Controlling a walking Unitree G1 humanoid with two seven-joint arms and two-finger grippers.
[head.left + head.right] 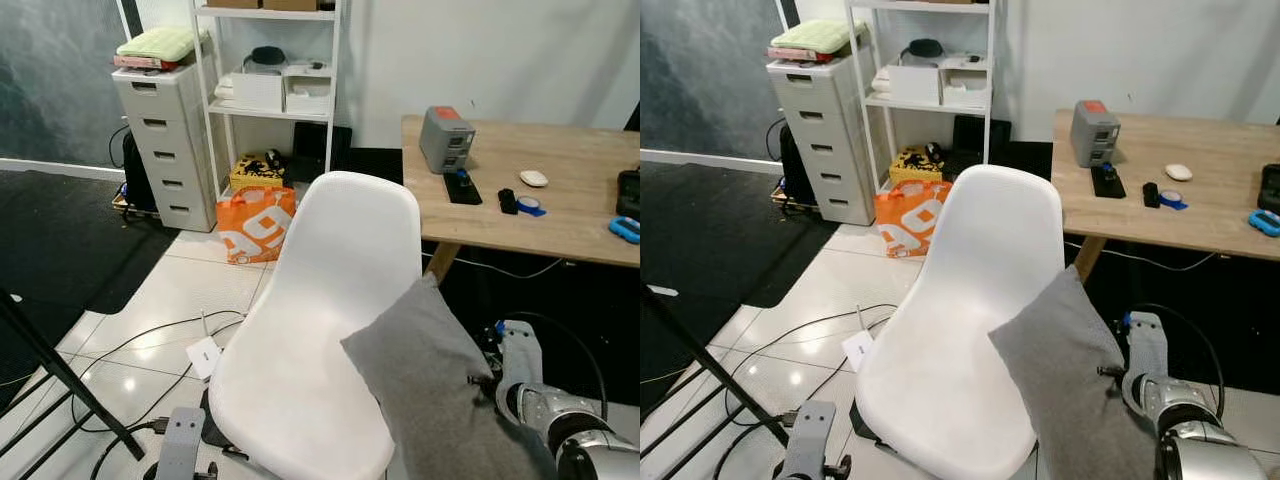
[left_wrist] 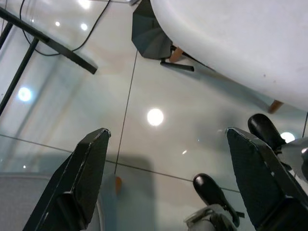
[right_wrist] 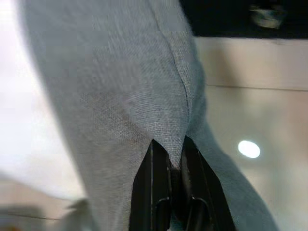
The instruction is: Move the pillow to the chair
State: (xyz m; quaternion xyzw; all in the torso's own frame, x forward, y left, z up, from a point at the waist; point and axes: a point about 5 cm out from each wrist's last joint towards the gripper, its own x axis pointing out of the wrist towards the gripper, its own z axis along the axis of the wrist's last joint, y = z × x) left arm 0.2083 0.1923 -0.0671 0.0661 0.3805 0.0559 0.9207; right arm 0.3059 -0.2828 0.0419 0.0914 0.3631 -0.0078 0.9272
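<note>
A grey pillow (image 1: 435, 380) hangs at the right edge of the white shell chair (image 1: 320, 330), its upper corner overlapping the seat's right side. My right gripper (image 3: 172, 159) is shut on the pillow's seam (image 3: 180, 82), pinching the fabric between both black fingers. The right arm (image 1: 545, 410) comes up from the lower right, behind the pillow. My left gripper (image 2: 166, 154) hangs open low over the tiled floor by the chair's base, nothing between its fingers; its wrist (image 1: 182, 440) shows at the bottom left.
A wooden table (image 1: 560, 215) with a grey box (image 1: 445, 138) and small items stands right of the chair. Behind are a white shelf (image 1: 270, 90), a drawer unit (image 1: 165, 140) and an orange bag (image 1: 257, 225). Cables (image 1: 150, 340) and a black tripod leg (image 1: 60, 375) cross the floor at left.
</note>
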